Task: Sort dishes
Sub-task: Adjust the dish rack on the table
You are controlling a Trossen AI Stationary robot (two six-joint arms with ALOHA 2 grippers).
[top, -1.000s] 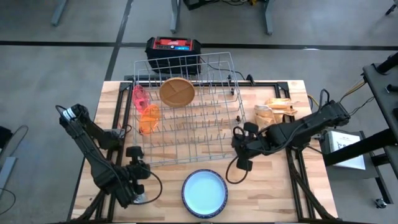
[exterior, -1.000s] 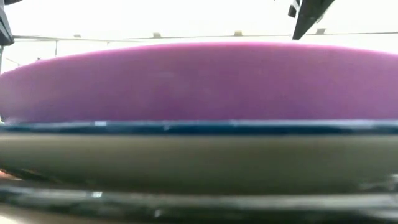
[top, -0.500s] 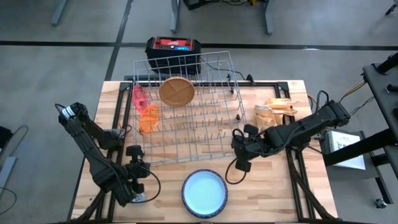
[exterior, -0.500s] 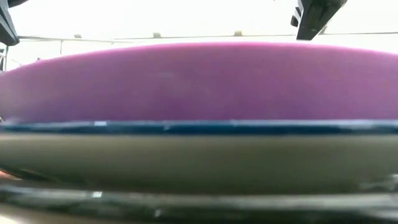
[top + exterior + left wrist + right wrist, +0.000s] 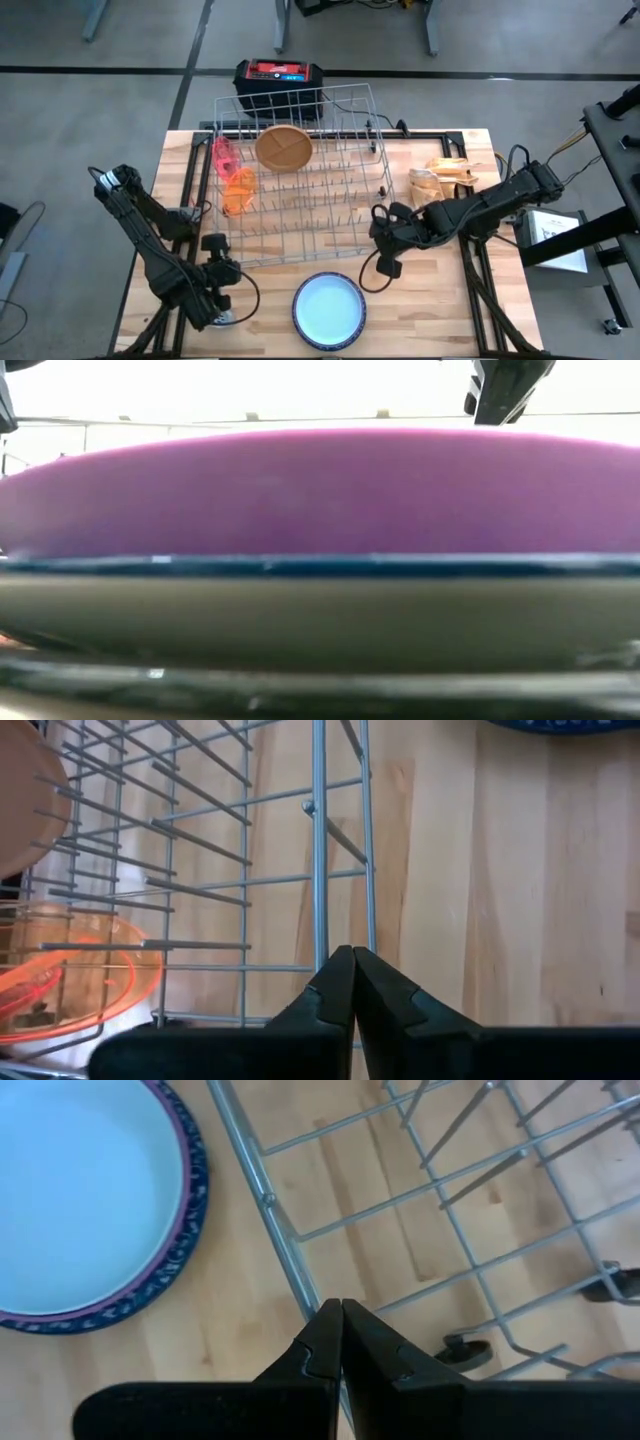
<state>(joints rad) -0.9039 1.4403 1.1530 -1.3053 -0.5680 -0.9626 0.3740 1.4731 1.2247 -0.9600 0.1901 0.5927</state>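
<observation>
Table: pale wood-plank table (image 5: 440, 300), black frame rails along its edges.
Centre: wire dish rack (image 5: 300, 190), standing on the wood.
Near edge: stack of plates (image 5: 329, 308), white one on top, just beside the rack.
Right of rack: crumpled brown paper (image 5: 443, 178).

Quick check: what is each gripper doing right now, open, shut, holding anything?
Left gripper: shut, empty, by the wire rack's near left corner.
Right gripper: shut, empty, at the rack's near right edge, close to the stacked plates.
</observation>
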